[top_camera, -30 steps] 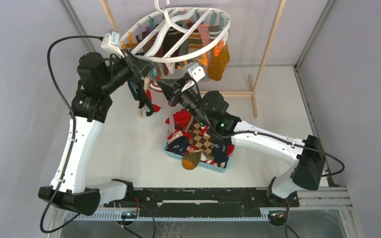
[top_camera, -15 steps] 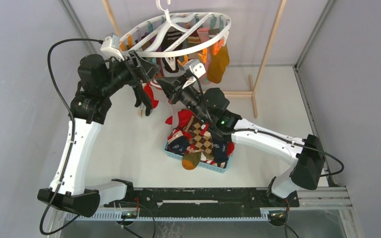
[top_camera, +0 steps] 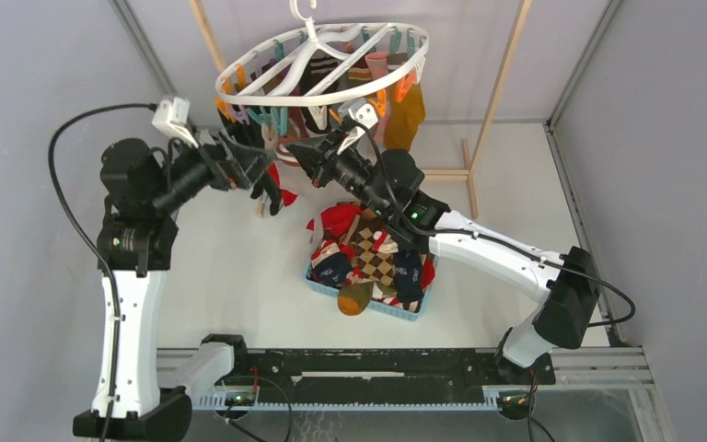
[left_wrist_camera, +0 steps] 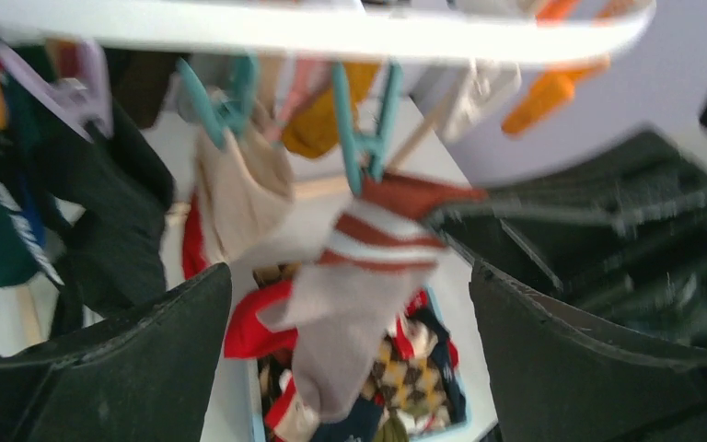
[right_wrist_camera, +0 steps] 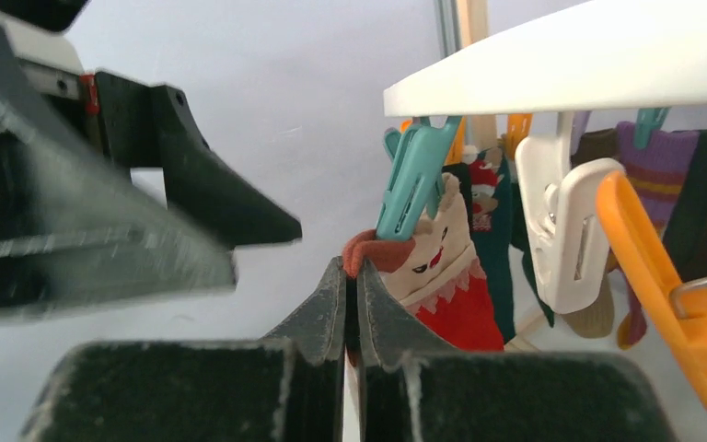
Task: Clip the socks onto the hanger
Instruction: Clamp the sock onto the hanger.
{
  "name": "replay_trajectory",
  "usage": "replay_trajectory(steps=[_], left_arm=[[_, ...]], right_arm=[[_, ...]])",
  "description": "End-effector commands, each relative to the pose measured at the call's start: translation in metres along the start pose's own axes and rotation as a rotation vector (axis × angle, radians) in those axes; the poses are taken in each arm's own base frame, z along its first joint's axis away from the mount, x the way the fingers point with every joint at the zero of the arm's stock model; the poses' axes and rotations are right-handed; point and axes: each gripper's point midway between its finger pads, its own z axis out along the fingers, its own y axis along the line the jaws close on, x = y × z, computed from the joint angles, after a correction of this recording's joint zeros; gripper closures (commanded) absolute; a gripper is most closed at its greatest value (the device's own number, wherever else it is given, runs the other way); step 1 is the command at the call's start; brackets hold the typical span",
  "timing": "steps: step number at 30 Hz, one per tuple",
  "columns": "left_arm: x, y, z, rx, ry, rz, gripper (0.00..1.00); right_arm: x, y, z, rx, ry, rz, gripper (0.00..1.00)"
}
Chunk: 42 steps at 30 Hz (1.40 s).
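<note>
The white oval hanger [top_camera: 324,96] hangs from its hook with teal and orange clips around the rim. A red-and-white striped sock [left_wrist_camera: 368,267] dangles from a teal clip [left_wrist_camera: 365,138] on the near rim [left_wrist_camera: 331,28]. My left gripper [left_wrist_camera: 350,272] is open wide, back from the clip, the sock hanging in front of its spread fingers. My right gripper [right_wrist_camera: 351,267] is shut on that sock's orange-red cuff [right_wrist_camera: 382,250], just under the teal clip [right_wrist_camera: 414,175] that bites the cuff. More socks [top_camera: 368,249] fill the blue basket [top_camera: 407,313] below.
Several clipped socks hang on the hanger, among them a mustard one [top_camera: 407,115] and dark ones [left_wrist_camera: 120,212]. A white clip [right_wrist_camera: 562,221] and an orange clip [right_wrist_camera: 663,295] dangle right of my right gripper. Wooden frame poles [top_camera: 502,83] stand behind; grey walls close both sides.
My left gripper opened wide and drew back to the left, away from the clip. The hanger swung back level. The right gripper stayed at the sock's cuff.
</note>
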Motion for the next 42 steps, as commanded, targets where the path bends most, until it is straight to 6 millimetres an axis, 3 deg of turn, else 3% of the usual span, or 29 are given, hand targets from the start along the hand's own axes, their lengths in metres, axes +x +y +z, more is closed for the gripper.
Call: replay_trajectory(steps=[1,6,12,13,15,19,21,24,25,26,35,38,42], left_arm=[[0.048,-0.02,-0.01,0.217,0.123,0.049,0.0],[0.083,-0.007,-0.001,0.237,0.209,0.03,0.0],[0.063,-0.005,0.011,0.219,0.129,0.047,0.0],[0.058,-0.005,0.013,0.217,0.112,0.05,0.04],[0.053,-0.004,0.017,0.219,0.088,0.048,0.18],[0.047,0.012,0.028,0.146,0.06,0.034,0.69],[0.045,0.028,0.031,0.056,0.042,0.039,0.85],[0.044,0.046,0.031,-0.04,0.027,0.062,0.99],[0.045,0.051,0.031,-0.061,0.026,0.064,1.0],[0.045,0.055,0.032,-0.082,0.025,0.066,1.0],[0.04,0.073,0.031,-0.186,0.033,0.08,1.0],[0.036,0.075,0.029,-0.202,0.019,0.083,1.0],[0.029,0.077,0.026,-0.233,0.001,0.086,1.0]], right_arm=[[-0.019,0.016,0.004,-0.082,-0.013,0.062,0.91],[-0.019,0.03,0.007,-0.155,0.024,0.098,0.84],[-0.02,0.05,0.008,-0.246,0.059,0.122,0.77],[-0.021,0.053,0.007,-0.263,0.065,0.127,0.76],[-0.021,0.058,0.006,-0.292,0.079,0.137,0.73],[-0.026,0.056,-0.003,-0.293,0.094,0.131,0.62],[-0.03,0.049,-0.011,-0.269,0.089,0.106,0.51],[-0.037,0.034,-0.026,-0.22,0.079,0.082,0.26],[-0.038,0.029,-0.031,-0.208,0.076,0.073,0.06],[-0.04,0.024,-0.036,-0.187,0.068,0.065,0.01],[-0.051,-0.039,-0.107,0.094,-0.061,0.072,0.0],[-0.039,-0.05,-0.123,0.064,-0.038,0.103,0.0],[-0.02,-0.067,-0.129,0.052,-0.014,0.169,0.01]])
